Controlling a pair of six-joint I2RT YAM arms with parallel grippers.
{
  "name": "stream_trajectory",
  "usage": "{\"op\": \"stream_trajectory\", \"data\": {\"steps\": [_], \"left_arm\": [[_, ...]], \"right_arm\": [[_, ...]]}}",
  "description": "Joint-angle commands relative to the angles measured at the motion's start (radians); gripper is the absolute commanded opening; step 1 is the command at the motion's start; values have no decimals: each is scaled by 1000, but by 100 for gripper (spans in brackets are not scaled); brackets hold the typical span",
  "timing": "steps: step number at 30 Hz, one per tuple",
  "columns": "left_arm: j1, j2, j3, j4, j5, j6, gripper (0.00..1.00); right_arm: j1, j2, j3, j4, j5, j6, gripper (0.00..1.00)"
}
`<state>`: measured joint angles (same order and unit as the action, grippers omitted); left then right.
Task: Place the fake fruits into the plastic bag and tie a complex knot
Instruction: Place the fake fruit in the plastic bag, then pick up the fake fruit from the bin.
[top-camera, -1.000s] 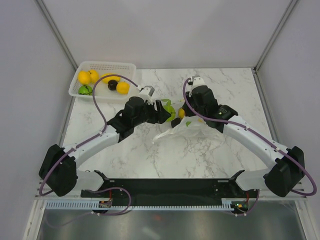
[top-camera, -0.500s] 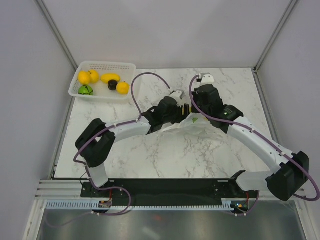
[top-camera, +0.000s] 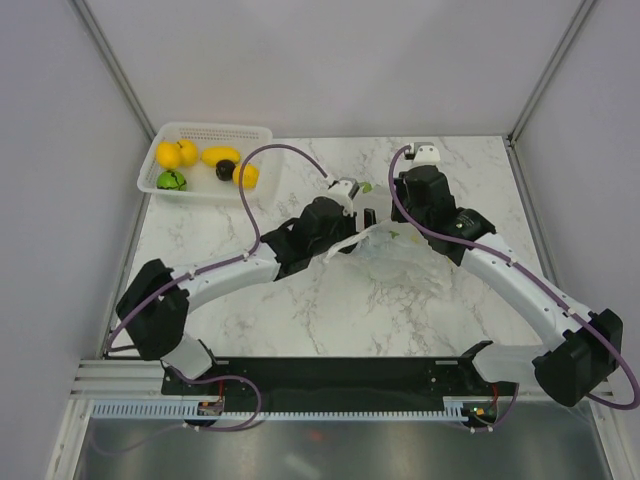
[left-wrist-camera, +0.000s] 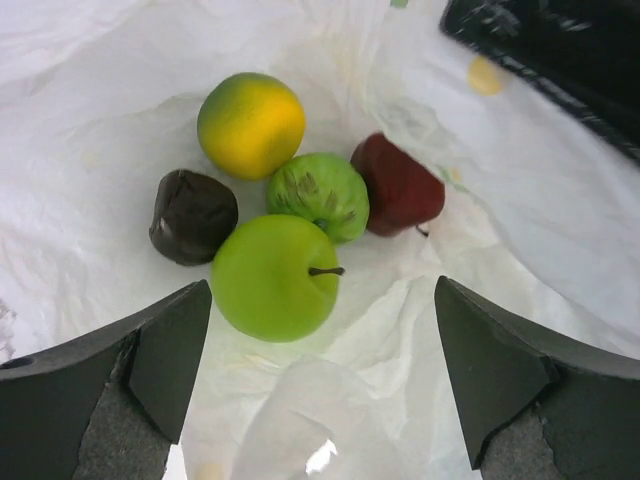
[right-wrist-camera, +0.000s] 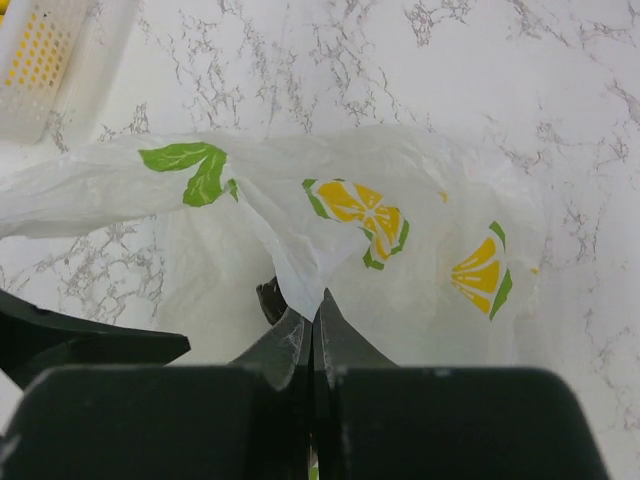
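Bag (top-camera: 395, 248) sits mid-table, a bit toward 1 o'clock. The right gripper (right-wrist-camera: 312, 335) is pinched shut on a fold of its rim, I'd guess to hold the mouth up and open for loading. Meanwhile the left gripper (left-wrist-camera: 320, 370) hangs right over the opening, jaws spread wide with nothing between them, so it looks released. Looking down past it, there's five fruits (left-wrist-camera: 290, 215) at the bottom: apple (left-wrist-camera: 277, 277) at 6 o'clock of the pile, black one (left-wrist-camera: 193, 215) at 9, mango (left-wrist-camera: 251, 124) at 11, lime (left-wrist-camera: 318, 195) in the middle touching the apple, red one (left-wrist-camera: 397, 184) at 3. They're bunched together because the thin plastic sags to one low spot, is my read. More sit in the basket (top-camera: 215, 128) at 10 o'clock of the table, so loading isn't finished and the knot's a long way off.
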<state>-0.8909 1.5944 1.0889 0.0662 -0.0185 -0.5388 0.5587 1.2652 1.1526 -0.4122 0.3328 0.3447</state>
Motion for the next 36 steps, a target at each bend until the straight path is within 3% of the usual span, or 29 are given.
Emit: {"op": "stream_trajectory", "data": {"steps": [1,5,10,17,21,25,31,36], "left_arm": [[12,-102,14,-60,-52,11,99],[39,-190,-4,-144,-147,62,99],[245,-275,11,-239,-51,65,100],[510,-289,133,-420,-43,91,100],[697,-162,287,-486,-29,34,100],[751,142,623,-614,-161,46,100],[803,470,1033,-748,-208,155,98],[862,617,1134,-801,-190,166,98]], "right_arm": [[-8,-6,-8,16,-3,0,0],[-13,-16,-22,23,-21,-6,0],[-11,-13,-27,24,-58,-13,0],[-11,-15,-53,47,-83,-23,0],[-11,-9,-56,59,-97,-29,0],[-11,-12,-65,72,-118,-30,0],[-11,-18,-70,72,-118,-47,0],[-11,-21,-90,93,-120,-50,0]]}}
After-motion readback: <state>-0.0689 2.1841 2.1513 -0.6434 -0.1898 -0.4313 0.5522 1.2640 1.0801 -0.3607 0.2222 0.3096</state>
